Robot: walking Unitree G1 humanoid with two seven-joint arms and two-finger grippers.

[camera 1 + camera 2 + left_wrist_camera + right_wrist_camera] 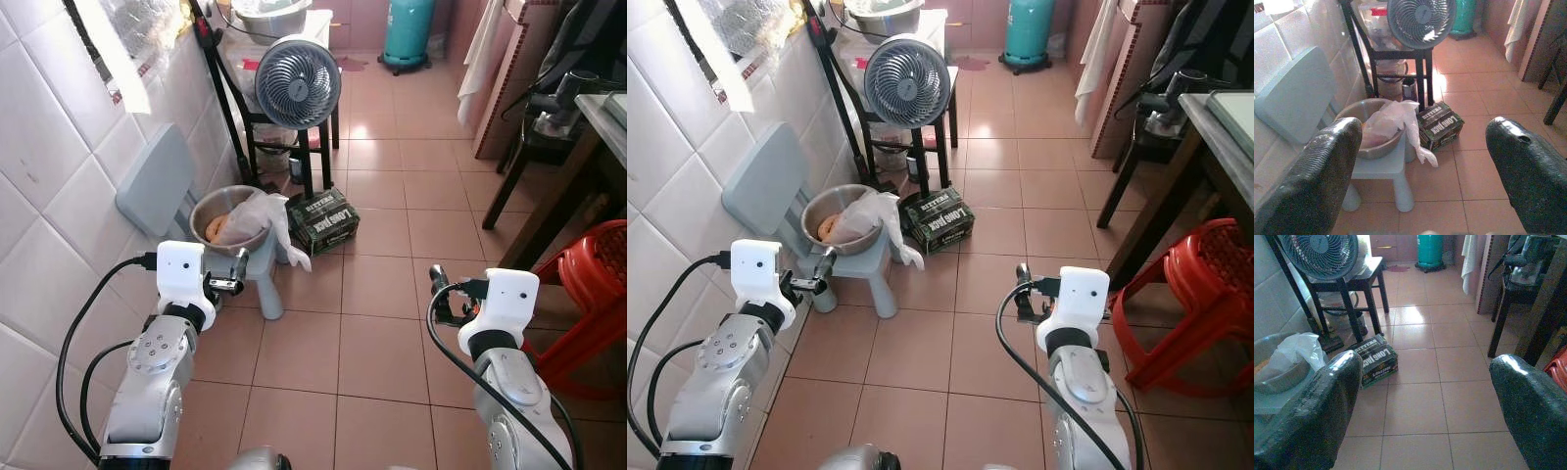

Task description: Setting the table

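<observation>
Left wrist view: bowl (1369, 142) beyond open jaws.

Pink tiled floor (392, 323), small pale blue stool (266, 269) by the wall carrying a metal bowl (230, 217), green carton (323, 220) beside it, red plastic stool (588, 294), teal gas cylinder (408, 31) far back

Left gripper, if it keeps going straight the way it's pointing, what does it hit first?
Probably the metal bowl with the plastic bag in it, sitting on the small stool. The open left gripper points straight at it, though depth is hard to judge.
</observation>
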